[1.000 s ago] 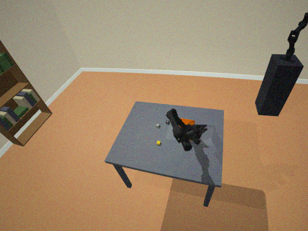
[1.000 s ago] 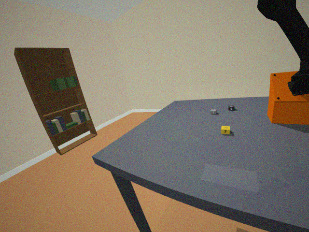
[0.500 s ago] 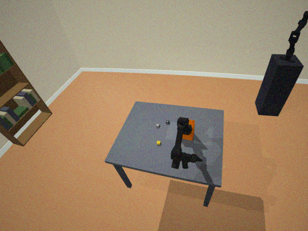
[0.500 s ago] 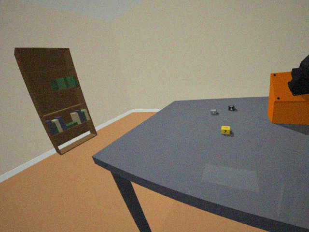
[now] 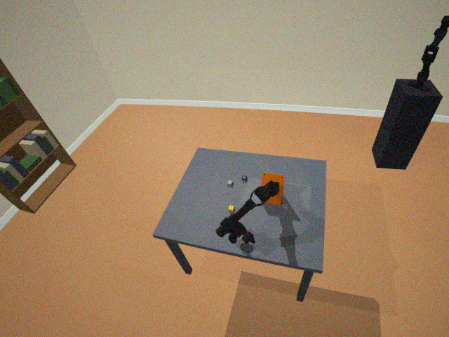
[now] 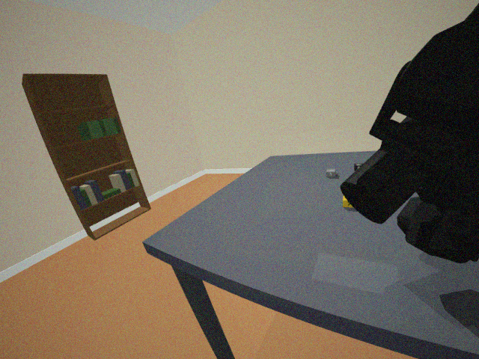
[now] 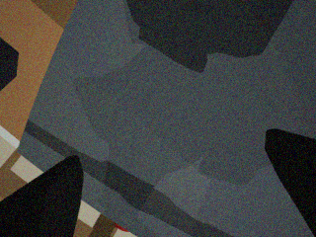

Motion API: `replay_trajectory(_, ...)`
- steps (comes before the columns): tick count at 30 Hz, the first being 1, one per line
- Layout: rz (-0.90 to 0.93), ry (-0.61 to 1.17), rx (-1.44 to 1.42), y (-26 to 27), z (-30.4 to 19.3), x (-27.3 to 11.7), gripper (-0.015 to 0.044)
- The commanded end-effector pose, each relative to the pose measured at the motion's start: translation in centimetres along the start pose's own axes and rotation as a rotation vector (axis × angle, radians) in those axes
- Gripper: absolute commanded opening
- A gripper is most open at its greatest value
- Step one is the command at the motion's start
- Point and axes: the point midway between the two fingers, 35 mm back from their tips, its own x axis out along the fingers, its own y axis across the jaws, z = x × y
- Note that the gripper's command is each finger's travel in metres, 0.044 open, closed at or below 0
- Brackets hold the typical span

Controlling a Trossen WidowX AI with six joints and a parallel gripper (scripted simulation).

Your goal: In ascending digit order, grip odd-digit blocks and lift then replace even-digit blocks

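The grey worktop [image 5: 203,203] stands in the middle of the top view on an orange floor [image 5: 90,253]. A brown bookshelf [image 5: 25,159] with green, blue and cream books sits at the left edge. A dark pillar [image 5: 404,125] with a jointed black pole on it is at the upper right.

Three small blocks lie on the worktop. The yellow block [image 5: 231,208] is just beside the black arm [image 5: 250,204], near the middle of the worktop. The pale grey block [image 5: 230,182] and the dark grey block [image 5: 244,178] sit close together further back, left of the orange base plate [image 5: 272,188]. The blocks are too small to read any digits, or to tell which way they point.

The arm reaches from the orange plate toward the near edge of the worktop. In the exterior view it fills the right side and hides most of the yellow block [image 6: 346,202].

The pincer [image 7: 178,197] is spread wide, with nothing in it. In the wrist view its two dark fingertips frame bare worktop and a dark shadow.
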Motion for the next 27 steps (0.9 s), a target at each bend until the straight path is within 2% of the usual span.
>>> replay_trajectory(1, -0.09, -0.078, 0.083, -6.7, 1.1, -2.8, 0.04)
replay_trajectory(7, -0.197, -0.176, 0.213, -15.9, -0.1, -7.6, 0.04)
replay_trajectory(13, -0.281, -0.262, 0.348, -24.1, -4.2, -12.5, 0.04)
replay_trajectory(21, -0.351, -0.37, 0.532, -32.4, -13.8, -17.7, 0.04)
replay_trajectory(27, -0.372, -0.454, 0.667, -36.4, -22.9, -19.5, 0.04)
